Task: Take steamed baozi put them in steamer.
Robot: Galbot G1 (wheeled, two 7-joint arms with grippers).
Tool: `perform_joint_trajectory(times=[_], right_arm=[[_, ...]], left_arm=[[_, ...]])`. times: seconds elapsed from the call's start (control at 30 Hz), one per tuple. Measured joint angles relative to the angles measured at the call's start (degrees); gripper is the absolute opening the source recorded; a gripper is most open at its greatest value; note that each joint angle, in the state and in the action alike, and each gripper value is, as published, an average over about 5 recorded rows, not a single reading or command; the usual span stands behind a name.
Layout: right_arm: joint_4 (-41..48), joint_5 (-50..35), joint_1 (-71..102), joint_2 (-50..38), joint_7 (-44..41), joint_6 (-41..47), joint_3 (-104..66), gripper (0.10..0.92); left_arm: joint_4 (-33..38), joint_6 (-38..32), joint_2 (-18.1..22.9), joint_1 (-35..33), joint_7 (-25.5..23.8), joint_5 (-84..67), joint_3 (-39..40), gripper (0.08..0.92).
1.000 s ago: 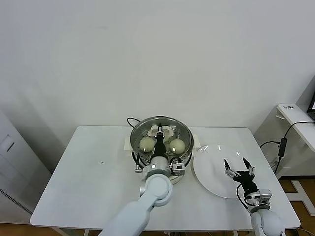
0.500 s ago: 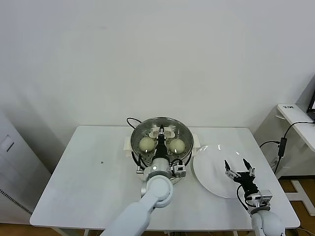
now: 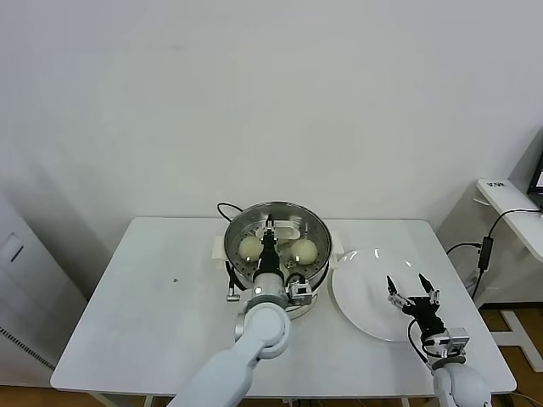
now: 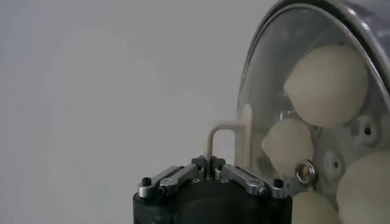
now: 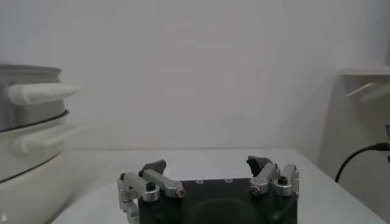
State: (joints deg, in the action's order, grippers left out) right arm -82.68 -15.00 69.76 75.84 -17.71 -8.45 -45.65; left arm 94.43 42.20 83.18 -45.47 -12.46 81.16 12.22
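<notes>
The steel steamer (image 3: 320, 234) stands on its white base at the table's back centre. Cream-white baozi (image 3: 250, 248) (image 3: 304, 249) lie on its perforated tray. My left gripper (image 3: 270, 234) is over the pot, opening around the cream handle (image 4: 228, 135) of the round glass lid (image 4: 268, 91). In the left wrist view, baozi (image 4: 326, 85) show through the lid's glass. My right gripper (image 3: 407, 285) hovers open and empty over the white plate (image 3: 361, 301); it also shows in the right wrist view (image 5: 207, 165).
The plate lies right of the steamer, near the table's front right. A black cord (image 3: 227, 208) runs behind the pot. The steamer's white side handles (image 5: 42, 92) show in the right wrist view. A second table with a cable (image 3: 488, 246) stands far right.
My left gripper, with the lid handle in it, has shifted slightly back and left over the steamer. The right arm has not moved.
</notes>
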Motion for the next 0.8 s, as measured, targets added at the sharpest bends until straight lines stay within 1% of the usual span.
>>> perform_joint_trajectory(times=[0.13,0.23,0.53,0.63,0.73,0.8], right_arm=[[0.15,0.04,-0.13,0.04,-0.03,0.02,0.05,0.823],[0.33,0.13,-0.3,0.11,-0.03,0.06,0.14,0.823],[0.76,0.13,-0.85,0.09,0.04,0.26,0.34,0.823],[0.52,-0.25,-0.85,-0.01,0.05,0.57,0.49,0.823],[0.12,-0.78,-0.8,-0.02,0.32,0.95,0.73,0.823],[-0.21,-1.19,-0.72,-0.03,0.68,1.08,0.94,0.823]], left_arm=[[2.58,-0.49,-1.11,-0.86,-0.2,-2.88,-0.59,0.419],[5.72,-2.48,-2.3,-1.61,-0.77,-7.23,-1.04,0.505],[17.7,-11.89,-6.82,-3.64,-4.59,-31.2,-4.47,0.76],[21.07,-14.1,-8.39,-3.95,-5.4,-41.23,-6.9,0.81],[23.56,-15.79,-10.15,-4.0,-4.77,-52.4,-10.33,0.821],[24.66,-16.86,-11.1,-4.2,-3.19,-60.1,-13.17,0.822]])
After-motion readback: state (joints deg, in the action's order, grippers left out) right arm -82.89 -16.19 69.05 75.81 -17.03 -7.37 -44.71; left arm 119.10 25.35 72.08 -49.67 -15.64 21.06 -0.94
